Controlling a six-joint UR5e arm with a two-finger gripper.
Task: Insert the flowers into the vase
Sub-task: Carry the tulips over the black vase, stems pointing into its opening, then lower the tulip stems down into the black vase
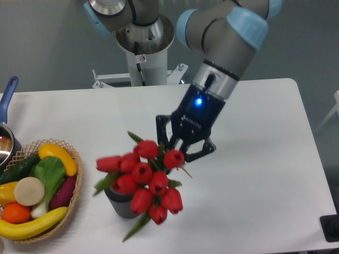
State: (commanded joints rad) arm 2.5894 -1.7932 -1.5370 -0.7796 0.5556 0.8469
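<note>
The flowers [142, 181], a bunch of red tulips with green leaves, sit over the vase [119, 205], a small dark grey cylinder near the table's front. The blooms hide the vase's mouth, so I cannot see the stems going in. One leaf hangs down past the vase at the front. My gripper [178, 153] is just behind and to the right of the bunch, tilted down toward it. Its jaws are shut, with the upper right tulip head by the fingertips. I cannot tell whether the fingers [200, 150] touch it.
A wicker basket [77, 186] with a banana, cucumber, orange and other fruit and vegetables stands at the front left, close to the vase. A pot with a blue handle [7, 94] sits at the left edge. The robot base [143, 47] rises behind the table.
</note>
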